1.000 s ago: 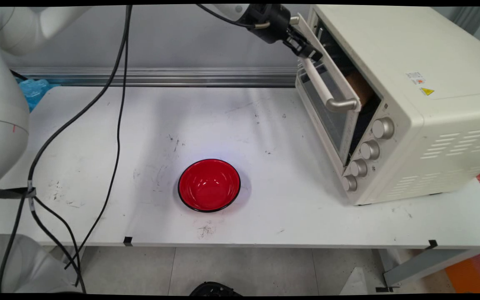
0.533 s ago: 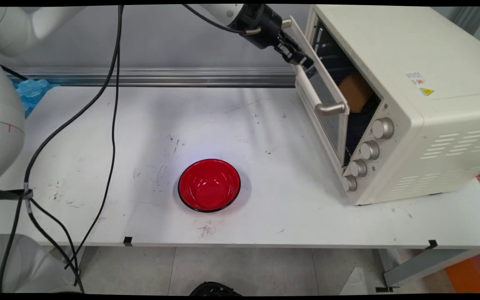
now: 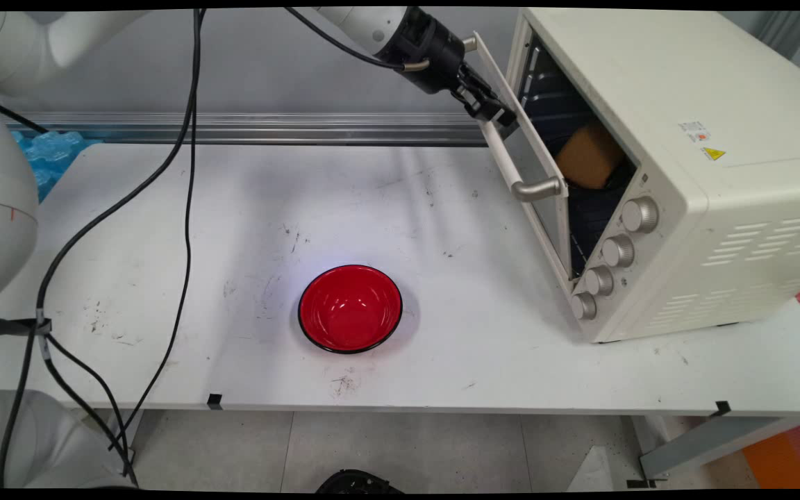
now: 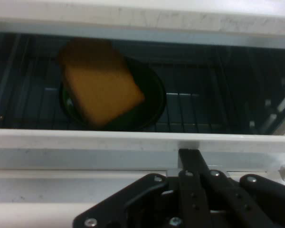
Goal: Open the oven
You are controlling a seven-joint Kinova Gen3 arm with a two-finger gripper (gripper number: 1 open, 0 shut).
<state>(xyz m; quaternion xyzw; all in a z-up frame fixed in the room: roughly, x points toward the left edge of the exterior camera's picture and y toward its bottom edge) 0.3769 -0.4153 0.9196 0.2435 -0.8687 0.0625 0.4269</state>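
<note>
Quick look at this one. The end effector (image 3: pixel 494 111) is about midway along the oven door's top rim, between the handle's two brackets. In the hand view the end effector (image 4: pixel 192 156) looks closed, its tip pressed onto the white rim. Whether it's actually pinching anything there is hard to tell.

The door belongs to a cream toaster oven (image 3: pixel 719 104) on the right side of the desk (image 3: pixel 442 333). It hangs partly open, hinged along the bottom and tilted out to the left.

Handling-wise, the door is probably painted metal around a glass pane, so it's stiff, fairly light and swings on its hinge. The glass wouldn't like a knock. The handle is a smooth rounded white bar on metal-looking brackets. That's likely slippery, so the middle of the bar seems a better hold than the very end.

Inside, a square slice of golden toast (image 4: pixel 102 92) leans in a dark round dish (image 4: pixel 149 102) on a wire rack (image 4: pixel 204 109). It's probably light, dry and crumbly.

Four silvery knobs (image 3: pixel 639 214) run down the front. A glossy red bowl (image 3: pixel 350 307) with a black rim sits well apart, nearer the desk's front edge. Black cables (image 3: pixel 188 173) hang on the left.
</note>
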